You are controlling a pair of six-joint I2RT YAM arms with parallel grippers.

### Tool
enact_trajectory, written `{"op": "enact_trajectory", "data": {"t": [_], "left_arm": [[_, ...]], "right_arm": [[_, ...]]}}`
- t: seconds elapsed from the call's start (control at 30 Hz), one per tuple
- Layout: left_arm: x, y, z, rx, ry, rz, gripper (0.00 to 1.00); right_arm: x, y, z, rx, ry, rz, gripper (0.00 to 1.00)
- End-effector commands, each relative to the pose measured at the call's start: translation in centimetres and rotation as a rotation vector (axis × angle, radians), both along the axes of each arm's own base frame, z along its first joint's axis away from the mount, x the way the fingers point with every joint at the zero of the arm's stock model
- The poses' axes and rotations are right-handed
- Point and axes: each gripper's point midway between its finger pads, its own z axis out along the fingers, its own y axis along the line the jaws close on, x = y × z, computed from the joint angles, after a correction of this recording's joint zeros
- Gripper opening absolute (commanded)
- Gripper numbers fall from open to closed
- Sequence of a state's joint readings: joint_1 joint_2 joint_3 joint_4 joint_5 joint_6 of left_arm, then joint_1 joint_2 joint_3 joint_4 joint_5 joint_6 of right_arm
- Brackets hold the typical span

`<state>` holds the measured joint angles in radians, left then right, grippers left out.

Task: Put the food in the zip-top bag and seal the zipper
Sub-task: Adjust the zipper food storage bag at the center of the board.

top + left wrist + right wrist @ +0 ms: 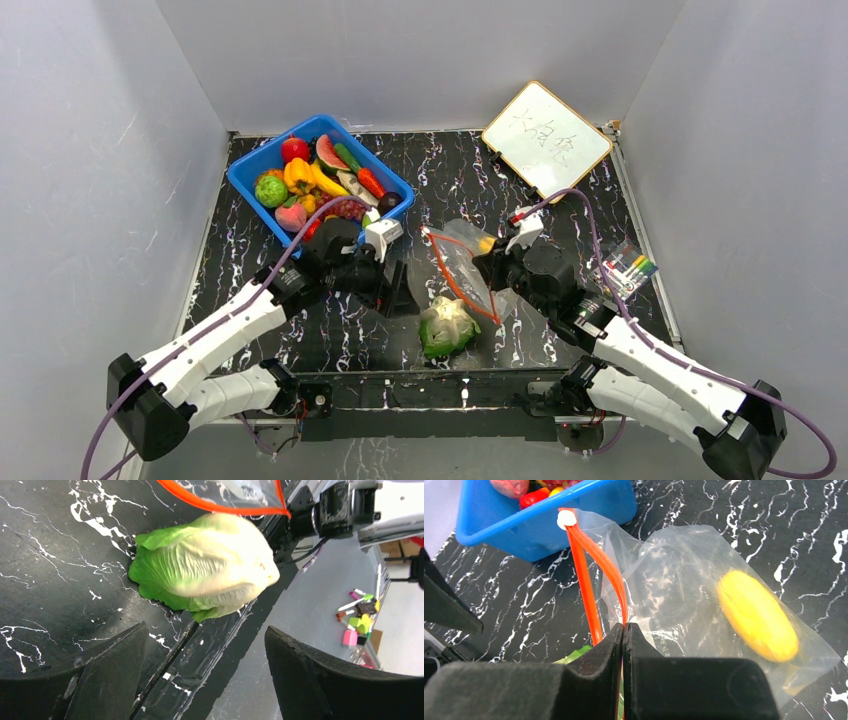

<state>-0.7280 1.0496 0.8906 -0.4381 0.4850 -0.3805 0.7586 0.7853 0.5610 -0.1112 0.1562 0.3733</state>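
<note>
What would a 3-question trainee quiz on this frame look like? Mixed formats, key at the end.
1. True or false: the lettuce lies inside the zip-top bag.
2. What do the right fingers pinch? A) the blue bin's rim B) the bag's zipper C) the whiteboard
3. Fill in: the left fingers stand ____ near the lettuce, holding nothing.
Key: 1 false, it lies on the table outside the bag; 2 B; 3 open.
</note>
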Motion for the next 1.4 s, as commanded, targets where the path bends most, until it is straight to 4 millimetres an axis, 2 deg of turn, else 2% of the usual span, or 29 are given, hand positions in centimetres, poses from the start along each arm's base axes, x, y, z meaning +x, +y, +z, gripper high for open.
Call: {"op": "enact_trajectory", "data": {"t": [0.0, 0.17, 0.3, 0.4, 0.53, 0.67, 0.83, 1.03, 1.07, 1.1, 1.2, 1.27, 1.33, 1.37], "left_arm": [[0.0, -0.4, -0.4, -0.054, -0.147, -0.037, 0.84], [0.2, -1.3, -1.0, -0.165, -0.363, -0.120, 0.81], [2.0, -1.3, 0.8, -0.176, -0.457, -0.055, 0.81], [3.7, -2.1, 3.2, -0.196, -0.431, 0.038, 0.80], [5.3, -4.1, 4.9, -0.255, -0.296, 0.140, 0.73], [7.0, -5.7, 6.5, -0.372, -0.236, 0.243, 0.70], [9.7, -6.3, 4.9, -0.292, -0.202, 0.341, 0.67], [12.0, -8.7, 2.9, -0.262, -0.144, 0.367, 0.61], [12.6, -9.1, 1.9, -0.238, -0.127, 0.376, 0.59], [13.1, -9.7, 1.4, -0.224, -0.113, 0.375, 0.58], [13.9, -11.7, 1.5, -0.253, -0.116, 0.323, 0.54], [14.1, -12.4, 1.2, -0.249, -0.108, 0.300, 0.44], [13.7, -12.9, 1.7, -0.273, -0.105, 0.264, 0.14], [13.6, -12.9, 1.8, -0.279, -0.104, 0.257, 0.00]], "right_arm": [[1.0, -0.6, 3.4, 0.010, -0.057, -0.061, 0.00], [0.6, -0.5, 5.2, 0.018, -0.085, -0.030, 0.00], [0.1, 0.0, 4.8, -0.037, -0.088, 0.037, 0.00], [0.0, 0.1, 5.4, -0.043, -0.107, 0.055, 0.00], [0.5, 0.0, 7.1, -0.037, -0.169, 0.046, 0.00], [1.0, -0.1, 7.8, -0.028, -0.196, 0.022, 0.00], [1.3, 0.2, 8.4, -0.008, -0.206, 0.017, 0.00], [1.2, 0.5, 8.8, 0.012, -0.204, 0.025, 0.00], [1.2, 0.4, 8.8, 0.014, -0.206, 0.023, 0.00], [1.2, 0.4, 8.8, 0.015, -0.204, 0.023, 0.00], [1.2, 0.5, 7.4, 0.000, -0.164, 0.020, 0.00], [1.2, 0.1, 7.4, 0.005, -0.164, 0.000, 0.00], [1.6, -0.7, 6.9, -0.025, -0.139, -0.049, 0.01], [1.8, -1.0, 6.4, -0.054, -0.117, -0.068, 0.10]]}}
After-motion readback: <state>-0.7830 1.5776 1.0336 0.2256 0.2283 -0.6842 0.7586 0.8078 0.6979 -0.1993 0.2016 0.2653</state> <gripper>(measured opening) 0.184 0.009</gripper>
